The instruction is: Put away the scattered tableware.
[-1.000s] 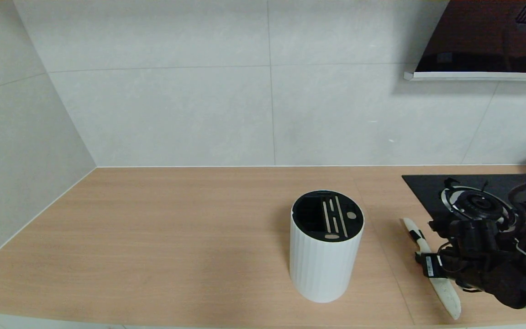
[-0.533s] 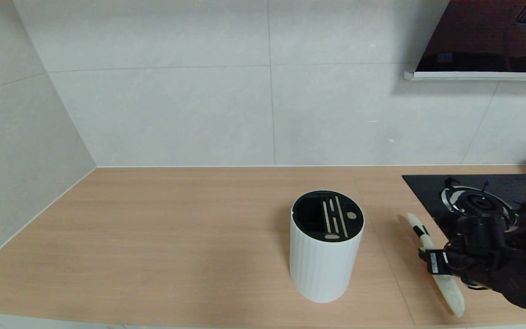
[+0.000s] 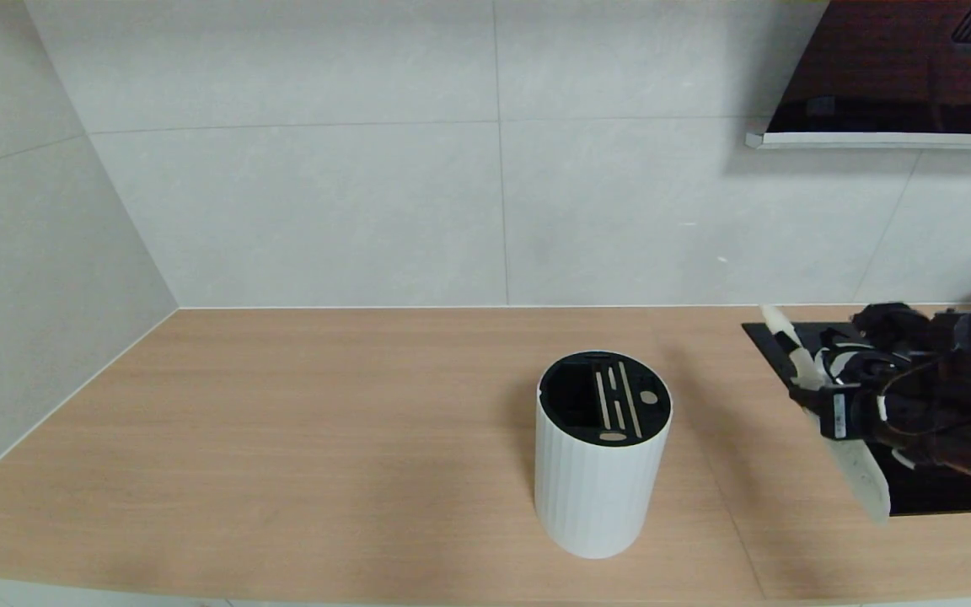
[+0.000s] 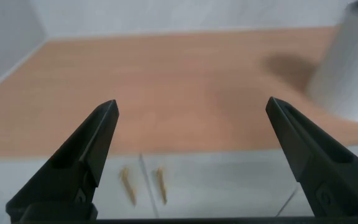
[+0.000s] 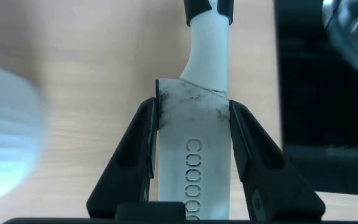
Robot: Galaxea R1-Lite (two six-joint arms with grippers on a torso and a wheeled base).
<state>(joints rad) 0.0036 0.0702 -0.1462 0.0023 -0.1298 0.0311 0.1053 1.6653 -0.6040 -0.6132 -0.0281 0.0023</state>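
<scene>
One white slotted holder (image 3: 602, 472) on counter (image 3: 325, 438); knife (image 3: 863, 476) tight in right gripper (image 5: 194, 115); left gripper (image 4: 191, 106) fingers wide apart.

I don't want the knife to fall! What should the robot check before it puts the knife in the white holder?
1. Grip: right gripper shut on the knife: ok.
2. The knife lifted off the counter: ok.
3. The holder upright, slots free: ok.
4. The knife above the holder: not ok, it hangs off to the right, by the stove.
5. The left gripper out of the way: ok, open, at the counter's front edge.
</scene>
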